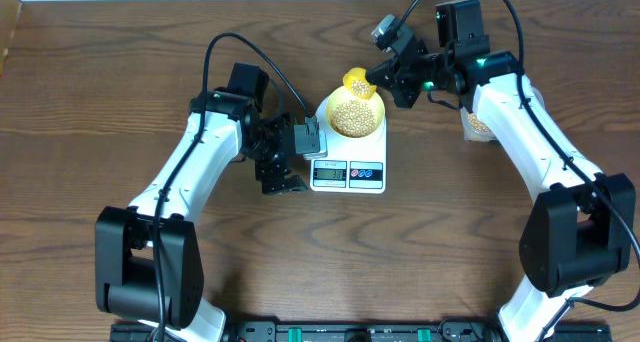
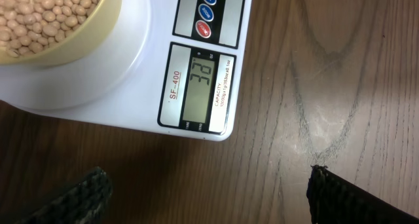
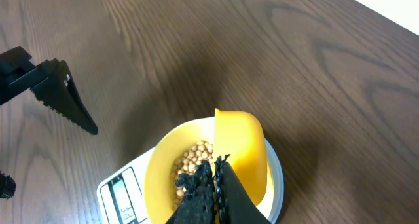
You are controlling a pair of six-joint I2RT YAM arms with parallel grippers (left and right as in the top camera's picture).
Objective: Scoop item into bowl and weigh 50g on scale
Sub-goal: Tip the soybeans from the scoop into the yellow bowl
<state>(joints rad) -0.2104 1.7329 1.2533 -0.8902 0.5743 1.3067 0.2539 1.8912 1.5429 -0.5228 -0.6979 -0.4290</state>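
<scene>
Now: pouring step. My right end effector (image 3: pixel 217 171) is clenched on the handle of the yellow scoop (image 3: pixel 243 149). The scoop's cup is tipped over the bowl (image 3: pixel 156 168) directly below my fingertips. The bowl sits on the scale (image 2: pixel 147 70) with beans (image 3: pixel 193 160) lying in it, partly filled. My left end effector (image 2: pixel 206 181) is released, jaws wide, grasping nothing. It hovers above bare worktop (image 2: pixel 340 86), and the scale's display (image 2: pixel 200 86) is just ahead of it.

Method, as I judge it:
- Tilt the scoop slowly so the beans trickle rather than dump.
- Keep the cup's lip inside the bowl's rim, and keep the scoop off the bowl so the reading stays honest.
- Pause between small pours and let the display settle.
- The left wrist view is well placed for reading. The two digits appear tilted, and I cannot read them with confidence.

Count:
- bowl, one
- scale, one
- scoop, one
- round buttons (image 2: pixel 205 12) beside the display, three
- beans, too many to count
- further beans in a container (image 1: pixel 478 124) under my right forearm, mostly hidden
</scene>
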